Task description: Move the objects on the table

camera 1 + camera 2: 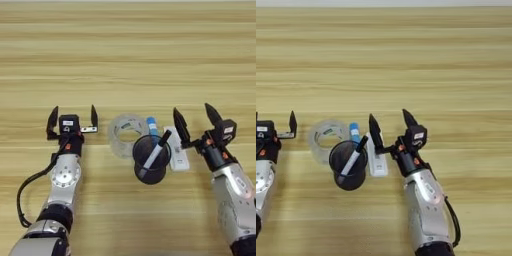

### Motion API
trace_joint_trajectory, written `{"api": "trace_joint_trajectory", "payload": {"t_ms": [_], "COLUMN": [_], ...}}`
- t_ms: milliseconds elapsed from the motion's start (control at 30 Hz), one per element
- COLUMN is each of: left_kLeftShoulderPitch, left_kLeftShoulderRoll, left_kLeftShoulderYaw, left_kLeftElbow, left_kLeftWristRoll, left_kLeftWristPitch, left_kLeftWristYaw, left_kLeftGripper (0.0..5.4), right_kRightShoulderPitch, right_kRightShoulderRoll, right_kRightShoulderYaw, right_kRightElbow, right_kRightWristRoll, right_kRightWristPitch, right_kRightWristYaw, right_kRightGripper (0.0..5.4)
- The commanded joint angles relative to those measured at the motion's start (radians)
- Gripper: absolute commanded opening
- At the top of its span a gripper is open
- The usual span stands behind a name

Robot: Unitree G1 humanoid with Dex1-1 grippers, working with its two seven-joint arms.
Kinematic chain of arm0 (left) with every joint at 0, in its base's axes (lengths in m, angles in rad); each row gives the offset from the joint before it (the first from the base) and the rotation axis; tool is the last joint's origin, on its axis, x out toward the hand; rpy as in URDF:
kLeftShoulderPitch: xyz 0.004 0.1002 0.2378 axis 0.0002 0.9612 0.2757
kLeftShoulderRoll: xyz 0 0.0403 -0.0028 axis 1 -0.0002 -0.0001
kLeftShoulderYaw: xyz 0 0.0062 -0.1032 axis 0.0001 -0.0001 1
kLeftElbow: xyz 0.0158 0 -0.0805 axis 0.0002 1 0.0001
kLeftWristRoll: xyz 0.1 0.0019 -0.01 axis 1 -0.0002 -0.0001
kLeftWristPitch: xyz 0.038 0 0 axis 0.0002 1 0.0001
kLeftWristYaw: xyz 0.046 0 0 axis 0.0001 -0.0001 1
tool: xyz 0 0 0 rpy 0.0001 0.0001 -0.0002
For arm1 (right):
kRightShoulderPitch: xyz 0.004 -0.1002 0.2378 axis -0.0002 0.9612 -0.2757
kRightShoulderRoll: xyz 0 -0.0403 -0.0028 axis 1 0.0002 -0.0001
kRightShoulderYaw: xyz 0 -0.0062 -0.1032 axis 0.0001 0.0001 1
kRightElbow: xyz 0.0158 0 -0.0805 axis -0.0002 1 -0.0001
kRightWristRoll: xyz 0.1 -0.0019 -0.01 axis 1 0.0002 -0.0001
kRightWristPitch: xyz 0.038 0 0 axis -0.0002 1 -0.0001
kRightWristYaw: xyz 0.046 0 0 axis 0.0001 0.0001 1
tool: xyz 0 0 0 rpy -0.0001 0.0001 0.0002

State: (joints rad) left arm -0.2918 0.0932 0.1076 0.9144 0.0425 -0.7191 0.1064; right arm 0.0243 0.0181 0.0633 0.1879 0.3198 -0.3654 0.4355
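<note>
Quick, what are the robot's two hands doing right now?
Left gripper: open, holding nothing, left of the tape roll.
Right gripper: open, holding nothing, by the white test cassette.

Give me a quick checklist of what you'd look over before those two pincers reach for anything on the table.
1. Left pincer open, holding nothing: ok.
2. Right pincer open, holding nothing: ok.
3. Dark plastic cup upright: ok.
4. Marker inside the cup, leaning, black cap poking over the rim: ok.
5. White test cassette free to pick up: not ok; it lies right against the cup, with one right fingertip over its far end.
6. Clear tape roll and blue tube apart from the cup: cannot tell; all three crowd together.
</note>
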Motion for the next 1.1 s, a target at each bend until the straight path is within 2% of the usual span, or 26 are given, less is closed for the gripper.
{"api": "trace_joint_trajectory", "payload": {"t_ms": [33, 300, 567, 867, 1100], "left_kLeftShoulderPitch": [0.007, 0.006, 0.006, 0.02, 0.021], "left_kLeftShoulderRoll": [-0.001, -0.001, -0.002, -0.003, -0.003], "left_kLeftShoulderYaw": [-0.006, -0.009, -0.01, -0.016, -0.018], "left_kLeftElbow": [-0.004, -0.003, -0.001, -0.02, -0.024], "left_kLeftWristRoll": [0.012, 0.011, 0.011, 0.011, 0.012], "left_kLeftWristPitch": [0.015, 0.016, 0.017, 0.021, 0.024], "left_kLeftWristYaw": [0.01, 0.012, 0.014, 0.019, 0.021], "left_kLeftGripper": [5.39, 5.39, 5.39, 5.39, 5.39], "right_kRightShoulderPitch": [0.019, 0.026, 0.029, 0.051, 0.05], "right_kRightShoulderRoll": [-0.001, -0.011, -0.012, -0.006, -0.006], "right_kRightShoulderYaw": [0.027, 0.066, 0.071, 0.072, 0.071], "right_kRightElbow": [-0.017, 0.001, -0.004, -0.059, -0.063], "right_kRightWristRoll": [-0.006, -0.024, -0.022, 0.028, 0.045], "right_kRightWristPitch": [0.038, 0.088, 0.127, 0.219, 0.251], "right_kRightWristYaw": [0.028, 0.065, 0.08, 0.101, 0.117], "right_kRightGripper": [5.4, 5.4, 5.4, 5.4, 5.4]}}
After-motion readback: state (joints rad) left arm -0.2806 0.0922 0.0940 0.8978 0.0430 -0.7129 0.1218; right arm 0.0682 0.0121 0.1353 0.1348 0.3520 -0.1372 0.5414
